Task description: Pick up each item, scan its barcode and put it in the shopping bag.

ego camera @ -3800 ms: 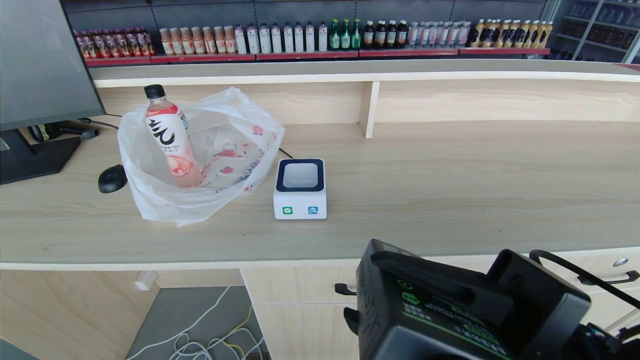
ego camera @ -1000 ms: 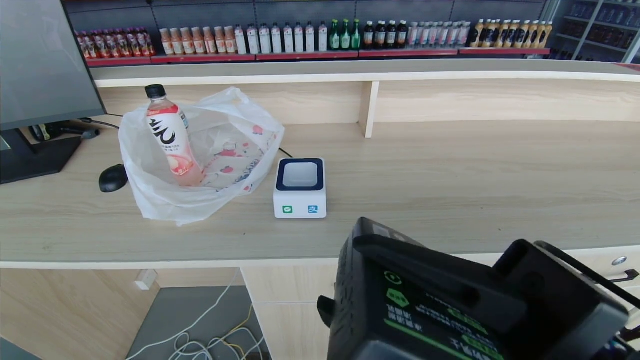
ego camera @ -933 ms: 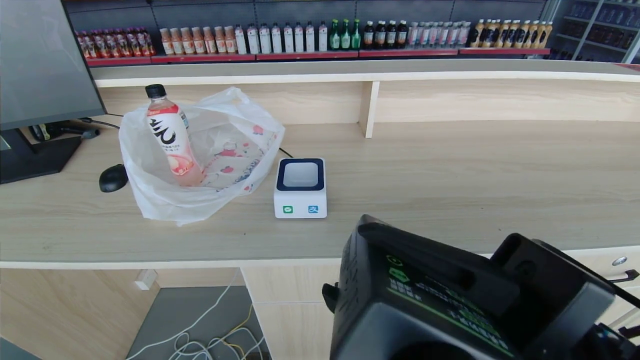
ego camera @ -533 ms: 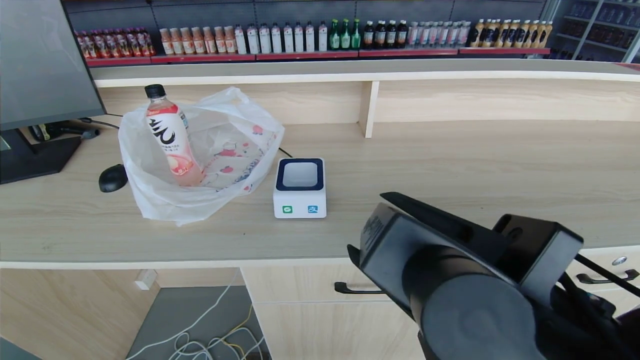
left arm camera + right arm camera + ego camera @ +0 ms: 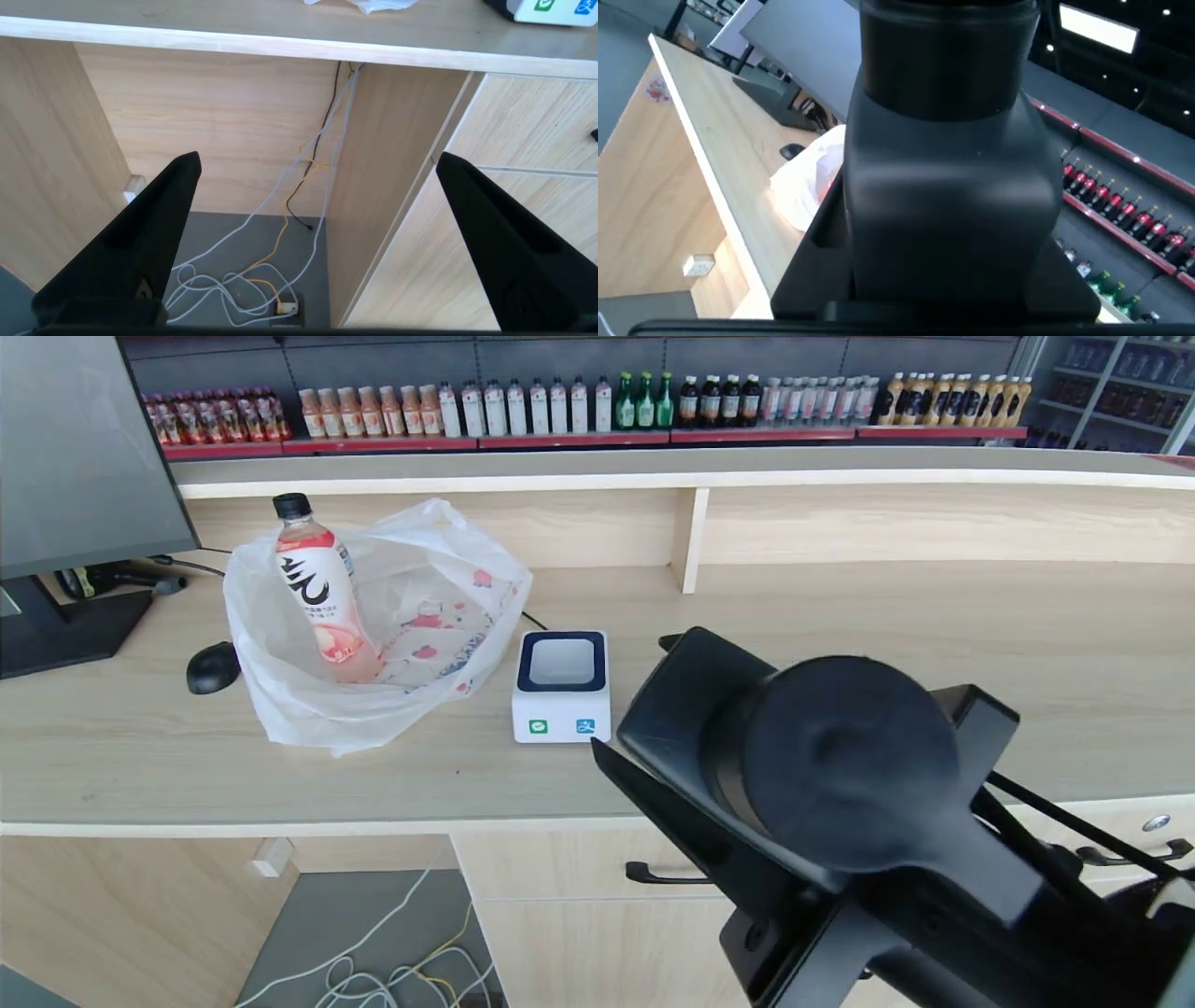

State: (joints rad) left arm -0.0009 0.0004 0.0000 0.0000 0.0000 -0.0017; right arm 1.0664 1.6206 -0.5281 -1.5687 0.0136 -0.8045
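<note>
- Left end effector [image 5: 322,252]: hanging below front edge of light wooden bench [image 5: 840,644], fingers spread wide, holding nothing.
- White translucent plastic shopping bag [image 5: 308,709]: sitting on bench at left, mouth open. Pink plastic drink bottle with black cap [image 5: 317,597] standing tilted inside it.
- White box scanner with dark-blue rim [image 5: 561,689]: sitting just beside bag.
- Right end effector [image 5: 691,737]: hovering near scanner; fingers closed on a black item.
- Judgement: bagging appearing done for bottle. Next move calling for placing held black item in bag.
</note>
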